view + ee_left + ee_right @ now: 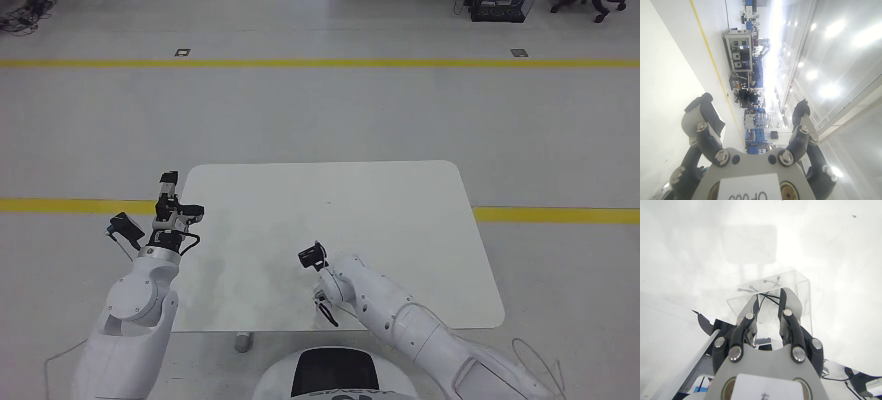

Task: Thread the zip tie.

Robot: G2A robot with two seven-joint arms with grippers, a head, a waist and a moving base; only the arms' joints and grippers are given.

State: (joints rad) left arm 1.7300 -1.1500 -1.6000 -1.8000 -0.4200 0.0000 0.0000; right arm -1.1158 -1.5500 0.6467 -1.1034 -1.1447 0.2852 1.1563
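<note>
Right wrist view: right claw part open over ties in clear box. Left claw wide, empty. Risk: grabs several tangled ties, or none.

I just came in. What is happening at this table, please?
The right gripper is at a clear box that holds several black zip ties. Its jaws stand apart, and no tie is clearly gripped yet. The left gripper is beside the table edge, jaws wide open and holding nothing. Threading has not begun.
</note>
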